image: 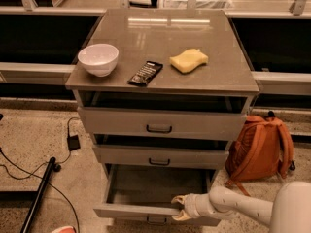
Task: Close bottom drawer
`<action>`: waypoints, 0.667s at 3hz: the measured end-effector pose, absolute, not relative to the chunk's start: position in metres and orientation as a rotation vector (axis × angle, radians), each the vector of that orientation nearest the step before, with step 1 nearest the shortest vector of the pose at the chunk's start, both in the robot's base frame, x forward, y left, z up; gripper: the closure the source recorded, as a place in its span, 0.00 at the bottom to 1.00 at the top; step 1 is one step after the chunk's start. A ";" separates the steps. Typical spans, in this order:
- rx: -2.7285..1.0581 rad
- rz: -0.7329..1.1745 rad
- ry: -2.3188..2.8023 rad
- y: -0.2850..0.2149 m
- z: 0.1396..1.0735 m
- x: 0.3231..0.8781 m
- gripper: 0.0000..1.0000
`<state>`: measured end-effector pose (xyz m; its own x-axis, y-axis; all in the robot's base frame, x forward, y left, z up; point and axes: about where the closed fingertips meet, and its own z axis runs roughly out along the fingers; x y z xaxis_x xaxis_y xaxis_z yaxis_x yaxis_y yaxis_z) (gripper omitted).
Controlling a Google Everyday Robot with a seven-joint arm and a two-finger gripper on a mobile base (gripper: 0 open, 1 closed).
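**Squaring up to push the bottom drawer home**

The grey three-drawer cabinet (pixel 165 30) is my landmark. At its foot the bottom drawer (pixel 131 211), a wide shallow grey box with a low front panel, stands pulled well out, and its dark inside shows. To the cabinet's right an orange fabric backpack (pixel 260 152) leans close beside the drawer's corner. My white arm (pixel 233 205) comes in low from that side, passing in front of the bag.

My gripper (pixel 176 208) sits at the drawer front's top edge, right of centre. Its tan fingers (pixel 178 198) are spread apart, one above the edge and one below it.

Because I am off-centre, I judge a straight push, parallel to the cabinet's sides, matters most; a slanted one could rack the drawer on its runners. The fingers should also come away from the edge before the front slides under the middle drawer (pixel 160 155). The floor in front of the cabinet is open, and I should keep my elbow away from the backpack.
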<state>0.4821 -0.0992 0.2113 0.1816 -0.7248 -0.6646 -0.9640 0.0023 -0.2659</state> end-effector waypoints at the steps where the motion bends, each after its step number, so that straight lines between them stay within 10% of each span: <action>1: -1.745 0.432 1.646 -0.099 0.203 0.491 0.53; 2: -1.657 0.432 1.666 -0.104 0.204 0.510 0.50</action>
